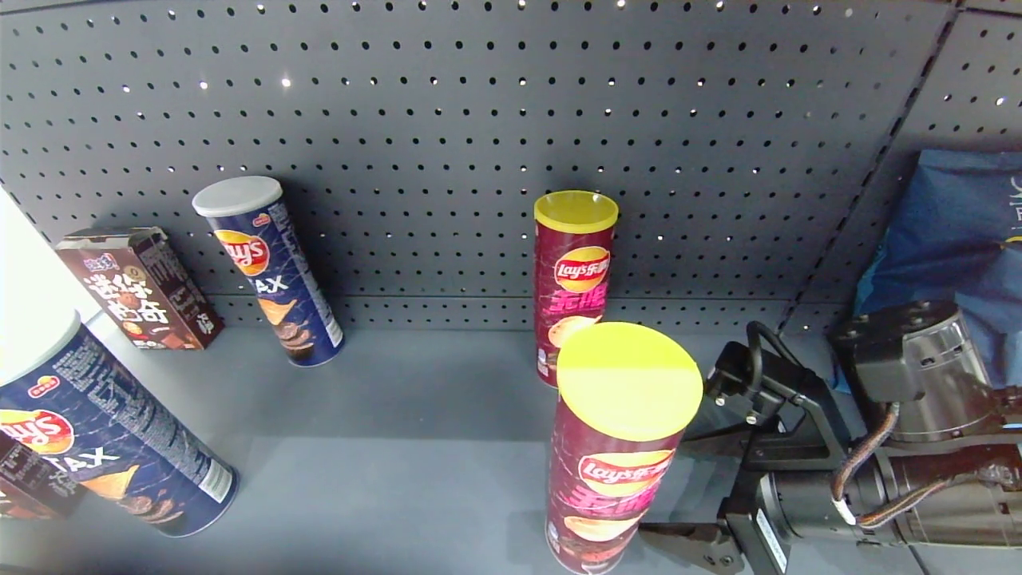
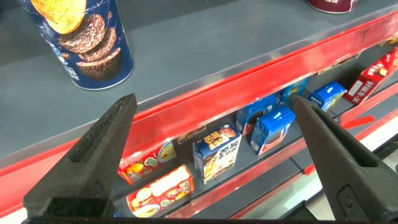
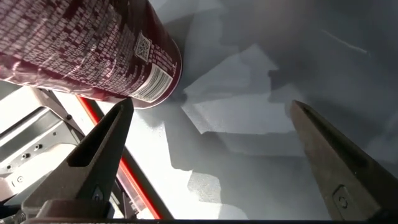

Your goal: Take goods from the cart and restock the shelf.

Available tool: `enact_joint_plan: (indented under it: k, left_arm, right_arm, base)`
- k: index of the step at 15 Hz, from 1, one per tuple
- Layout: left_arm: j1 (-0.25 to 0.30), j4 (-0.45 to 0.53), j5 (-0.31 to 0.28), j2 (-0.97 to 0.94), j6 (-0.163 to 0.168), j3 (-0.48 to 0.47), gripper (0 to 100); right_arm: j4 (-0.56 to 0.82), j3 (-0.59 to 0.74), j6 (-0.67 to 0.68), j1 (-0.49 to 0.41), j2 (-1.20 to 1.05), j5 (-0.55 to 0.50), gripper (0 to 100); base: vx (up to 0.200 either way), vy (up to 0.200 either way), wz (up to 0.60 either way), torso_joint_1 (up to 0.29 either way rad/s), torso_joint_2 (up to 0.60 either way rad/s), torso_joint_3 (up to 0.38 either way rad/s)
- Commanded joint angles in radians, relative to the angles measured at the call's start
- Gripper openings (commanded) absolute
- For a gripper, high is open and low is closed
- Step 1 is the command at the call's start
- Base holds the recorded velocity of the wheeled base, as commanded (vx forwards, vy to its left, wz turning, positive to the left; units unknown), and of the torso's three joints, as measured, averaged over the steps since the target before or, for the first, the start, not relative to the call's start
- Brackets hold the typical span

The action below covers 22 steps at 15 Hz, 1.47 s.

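Standing upright on the shelf (image 1: 415, 447) near its front lip: the maroon can (image 1: 615, 471).
We see the right end effector (image 1: 699, 491) spread open just beside it; we judge a finger could clip this tall can and topple it off.

A maroon chip can (image 1: 615, 467) with a yellow lid stands upright near the front edge of the grey shelf (image 1: 399, 431). A matching can (image 1: 573, 275) stands upright just behind it.
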Motion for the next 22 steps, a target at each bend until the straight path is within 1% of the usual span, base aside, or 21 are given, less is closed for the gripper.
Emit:
enact_joint_plan:
  k: [1,9,12,15,16,17,19,20,21,22]
  left_arm:
    - [0.000,0.000,0.001,0.000,0.000,0.000,100]
    - [0.000,0.000,0.001,-0.002,0.000,0.000,100]
    - [0.020,0.000,0.001,-0.002,0.000,0.000,100]
    - [0.026,0.000,0.001,-0.002,0.000,0.000,100]
    - [0.026,0.000,0.001,-0.002,0.000,0.000,100]
    - [0.025,0.000,-0.001,-0.002,0.000,0.000,100]
    - [0.025,0.000,-0.001,0.000,0.001,-0.001,100]
    - [0.025,0.000,-0.002,0.001,0.001,-0.001,100]
    - [0.025,0.000,-0.001,0.003,0.001,0.000,100]
    - [0.026,0.000,-0.001,0.003,0.001,0.000,100]
  right_arm:
    - [-0.010,-0.001,0.000,0.001,0.006,0.000,100]
    - [-0.026,0.017,0.001,-0.001,-0.015,0.000,100]
    - [-0.026,0.069,0.029,-0.047,-0.156,-0.003,100]
    - [-0.020,0.192,0.067,-0.156,-0.460,-0.054,100]
    - [-0.020,0.244,0.073,-0.185,-0.557,-0.083,100]
    - [-0.021,0.302,0.103,-0.199,-0.660,-0.142,100]
    - [-0.023,0.378,0.175,-0.200,-0.791,-0.254,100]
    - [-0.020,0.454,0.204,-0.231,-0.926,-0.362,100]
    - [-0.015,0.497,0.207,-0.295,-1.005,-0.377,100]
    - [-0.004,0.540,0.207,-0.392,-1.071,-0.373,100]
  base:
    - [0.000,0.000,0.00,0.000,0.00,0.000]
    - [0.000,0.000,0.00,0.000,0.00,0.000]
    - [0.000,0.000,0.00,0.000,0.00,0.000]
    - [0.000,0.000,0.00,0.000,0.00,0.000]
    - [0.000,0.000,0.00,0.000,0.00,0.000]
    - [0.000,0.000,0.00,0.000,0.00,0.000]
    - [0.000,0.000,0.00,0.000,0.00,0.000]
    - [0.000,0.000,0.00,0.000,0.00,0.000]
    - [0.000,0.000,0.00,0.000,0.00,0.000]
    - [0.000,0.000,0.00,0.000,0.00,0.000]
